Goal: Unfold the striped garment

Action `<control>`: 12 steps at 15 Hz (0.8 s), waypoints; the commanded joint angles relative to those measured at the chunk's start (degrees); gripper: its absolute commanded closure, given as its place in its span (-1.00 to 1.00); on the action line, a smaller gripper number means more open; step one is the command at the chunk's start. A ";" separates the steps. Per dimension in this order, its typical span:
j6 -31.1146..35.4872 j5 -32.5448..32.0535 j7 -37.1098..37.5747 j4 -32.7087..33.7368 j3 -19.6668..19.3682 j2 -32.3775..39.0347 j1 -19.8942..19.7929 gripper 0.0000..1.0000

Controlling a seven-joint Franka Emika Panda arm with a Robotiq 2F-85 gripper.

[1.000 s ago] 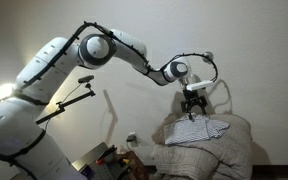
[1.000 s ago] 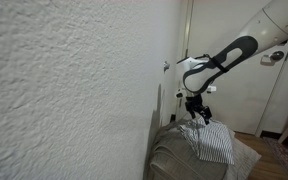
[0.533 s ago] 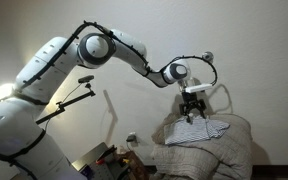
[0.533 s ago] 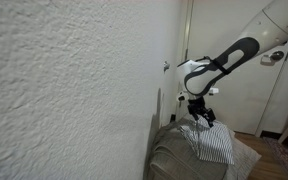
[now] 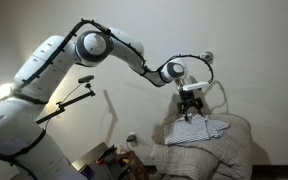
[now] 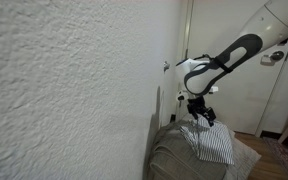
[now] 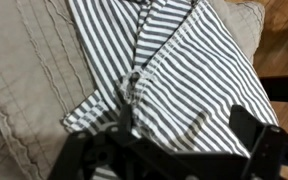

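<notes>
While the gripper [image 5: 191, 107] hangs over the top of the beige quilted mound [image 5: 224, 155], its fingers [image 7: 250, 132] stand spread wide, nothing between them. The striped garment [image 5: 196, 129] lies on the mound's crest, directly beneath the gripper, still folded. Wrist view: layers overlap and bunch at a central crease. Exterior view: one edge drapes down the mound's side. Tip contact with cloth: cannot tell.

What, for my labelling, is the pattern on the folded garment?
The garment is white with thin dark stripes; clearest in wrist view.
</notes>
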 commanded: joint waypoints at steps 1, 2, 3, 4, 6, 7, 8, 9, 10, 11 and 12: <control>1.18 -2.40 2.83 -4.99 -0.77 -5.18 1.58 -1.00; 1.15 -2.71 2.99 -5.32 -0.78 -5.79 1.69 -1.00; 1.14 -2.96 3.31 -5.75 -0.81 -6.40 1.79 -1.00; 1.15 -3.27 3.79 -6.22 -0.84 -7.02 1.92 -1.00; 0.84 -3.67 3.89 -6.52 -0.88 -7.61 1.83 -1.00; 0.63 -3.90 3.87 -6.41 -0.92 -7.60 1.75 -1.00; 0.21 -3.95 3.81 -6.28 -0.93 -7.52 1.64 -1.00; -0.12 -3.86 3.78 -6.06 -0.98 -7.28 1.52 -1.00; -0.29 -3.84 3.70 -6.01 -1.08 -7.11 1.46 -1.00; -0.46 -3.79 3.58 -5.87 -1.19 -6.82 1.37 -1.00; -0.47 -3.89 3.69 -5.91 -1.35 -6.70 1.38 -1.00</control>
